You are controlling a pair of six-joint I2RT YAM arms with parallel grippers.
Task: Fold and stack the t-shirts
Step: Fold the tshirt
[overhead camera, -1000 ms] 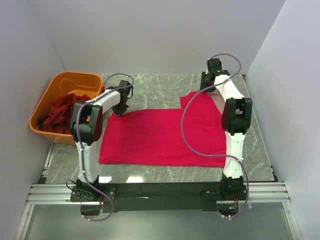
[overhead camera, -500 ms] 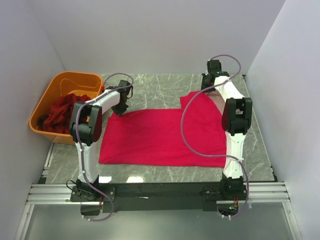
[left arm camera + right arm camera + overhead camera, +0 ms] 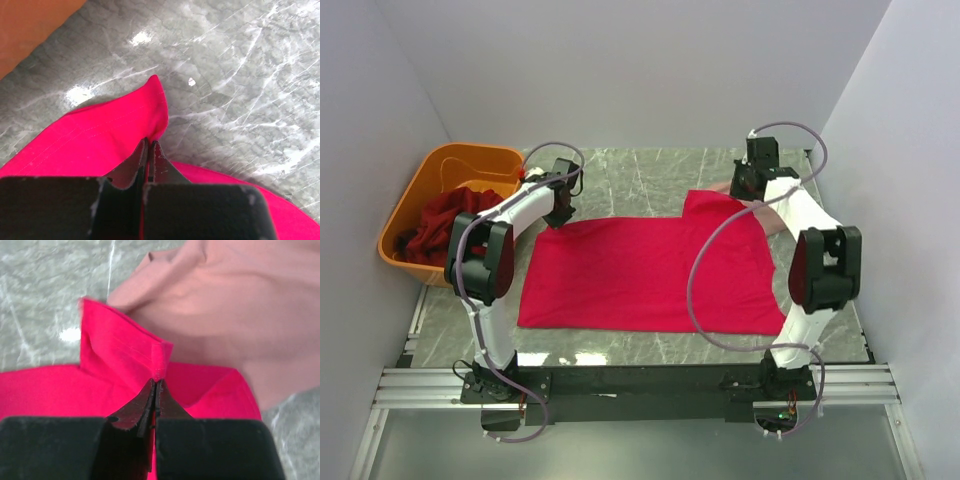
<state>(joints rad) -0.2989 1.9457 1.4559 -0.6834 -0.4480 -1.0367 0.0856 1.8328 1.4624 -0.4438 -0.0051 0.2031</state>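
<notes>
My left gripper [image 3: 149, 143] is pinched closed on a far-left corner of the crimson-pink t-shirt [image 3: 640, 275], a small pointed flap of cloth sticking out past the fingertips onto the marble table [image 3: 630, 175]. My right gripper [image 3: 156, 383] is clamped on a folded, hemmed edge of the same shirt at its far-right corner. Just beyond that pinch lies the salmon-pink t-shirt [image 3: 225, 305], touching the crimson cloth, and from above my right arm covers most of it. The crimson shirt lies spread mid-table between both arms. At the far left, beside my left arm, the orange tub [image 3: 440, 165] holds dark maroon shirts [image 3: 440, 225] in a heap.
</notes>
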